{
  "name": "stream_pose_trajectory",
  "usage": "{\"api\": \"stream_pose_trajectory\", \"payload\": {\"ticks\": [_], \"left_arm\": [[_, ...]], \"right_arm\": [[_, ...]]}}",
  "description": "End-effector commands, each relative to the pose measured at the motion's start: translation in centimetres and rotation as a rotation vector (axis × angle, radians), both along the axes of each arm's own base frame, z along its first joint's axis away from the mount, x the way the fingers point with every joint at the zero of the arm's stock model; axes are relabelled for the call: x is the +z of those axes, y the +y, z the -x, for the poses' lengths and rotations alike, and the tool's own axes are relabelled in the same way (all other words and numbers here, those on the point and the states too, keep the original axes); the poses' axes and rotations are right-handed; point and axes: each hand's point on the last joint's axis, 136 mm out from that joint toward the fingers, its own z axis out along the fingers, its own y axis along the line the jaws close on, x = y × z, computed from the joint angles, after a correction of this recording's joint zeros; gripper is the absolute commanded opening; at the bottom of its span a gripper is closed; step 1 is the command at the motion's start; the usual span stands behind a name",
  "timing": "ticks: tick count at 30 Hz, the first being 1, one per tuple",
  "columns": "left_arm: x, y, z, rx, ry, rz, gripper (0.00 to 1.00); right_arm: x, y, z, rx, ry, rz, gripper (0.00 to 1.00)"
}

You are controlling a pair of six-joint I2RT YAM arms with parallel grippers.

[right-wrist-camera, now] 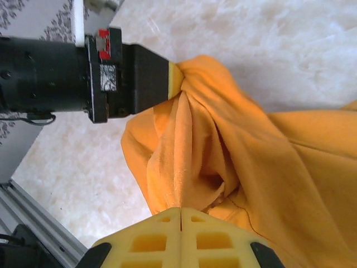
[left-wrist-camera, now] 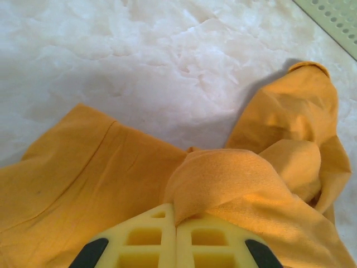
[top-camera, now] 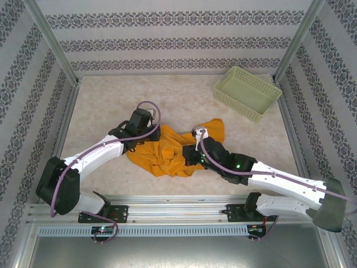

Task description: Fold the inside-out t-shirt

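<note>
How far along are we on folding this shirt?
Done: nothing is folded yet; the shirt lies bunched on the table. In hand: the left hand and right hand are each shut on a pinch of cloth. Left: spread it flat, then make every fold.

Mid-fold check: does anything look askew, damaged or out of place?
The t-shirt is a crumpled heap, pinched by the left gripper and right gripper, not flat. The basket sits skewed at far right, apart. No damage visible.
</note>
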Motion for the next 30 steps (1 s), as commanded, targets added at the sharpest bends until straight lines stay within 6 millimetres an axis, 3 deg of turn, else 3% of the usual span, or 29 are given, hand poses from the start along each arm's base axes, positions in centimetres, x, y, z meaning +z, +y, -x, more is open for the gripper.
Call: {"api": "stream_pose_trajectory", "payload": {"ticks": [1, 4, 6, 10, 12, 14, 16, 23, 30], "left_arm": [[0.3, 2.5, -0.8, 0.086, 0.012, -0.079, 0.01], [0.9, 2.5, -0.8, 0.062, 0.002, -0.101, 0.01], [1.5, 1.3, -0.4, -0.003, -0.012, -0.079, 0.01], [2.6, -0.2, 0.9, -0.061, -0.049, -0.047, 0.10], [2.2, 0.6, 1.3, -0.031, -0.036, -0.060, 0.24], [1.6, 2.0, 1.7, 0.016, -0.013, -0.114, 0.41], [1.5, 3.1, 2.5, 0.040, -0.004, -0.141, 0.47], [1.3, 4.7, 5.5, 0.064, -0.017, -0.096, 0.53], [-0.4, 5.0, 6.8, 0.073, -0.011, -0.053, 0.55]], "right_arm": [[0.6, -1.9, -0.2, -0.048, -0.040, 0.036, 0.00], [2.5, -2.7, -0.6, -0.073, -0.078, 0.002, 0.00], [4.0, -3.0, -1.2, -0.080, -0.098, -0.032, 0.00], [5.6, -2.0, -2.5, -0.062, -0.100, -0.040, 0.00], [4.3, -0.6, -2.9, -0.036, -0.068, -0.023, 0.00], [2.3, 0.6, -3.1, -0.016, -0.018, -0.005, 0.09], [0.6, 1.5, -3.2, -0.004, 0.023, 0.002, 0.16], [-3.3, 4.9, -3.8, 0.042, 0.136, -0.004, 0.34], [-5.8, 5.3, -5.8, -0.008, 0.178, 0.068, 0.42]]}}
